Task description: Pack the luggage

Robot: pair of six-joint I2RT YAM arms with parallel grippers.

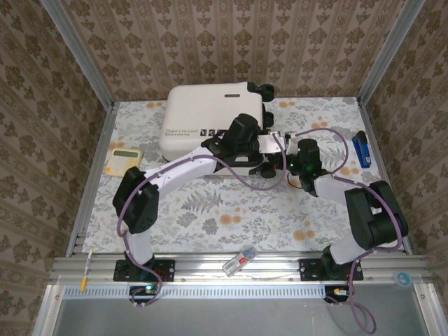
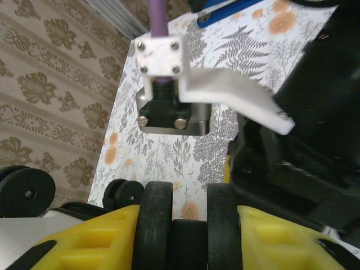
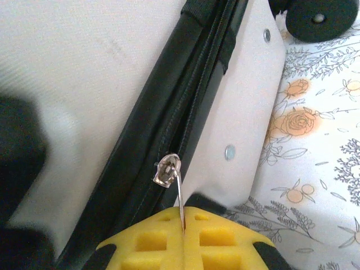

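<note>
The big white suitcase (image 1: pixel 203 115) lies flat on the flowery table (image 1: pixel 210 210), toward the far side, with its lid down. Both arms reach to the near right corner of the suitcase. The left gripper (image 2: pixel 188 236) has its two yellow fingers (image 2: pixel 107 239) on either side of a black double wheel (image 2: pixel 156 219) of the suitcase. The fingers press on the wheel from both sides, so the jaws are clamped on it. More black wheels (image 2: pixel 25 191) show to the left of that one. The right gripper (image 3: pixel 184 225) is at the suitcase's black zipper band. Its yellow fingers (image 3: pixel 149 239) are squeezed together on the thin metal zipper pull (image 3: pixel 180 194), which hangs from the little silver slider (image 3: pixel 167 170). A yellow calculator (image 1: pixel 124 159) lies just left of the suitcase. A blue stapler (image 1: pixel 362 149) lies well to the right of the suitcase, near the table's edge.
</note>
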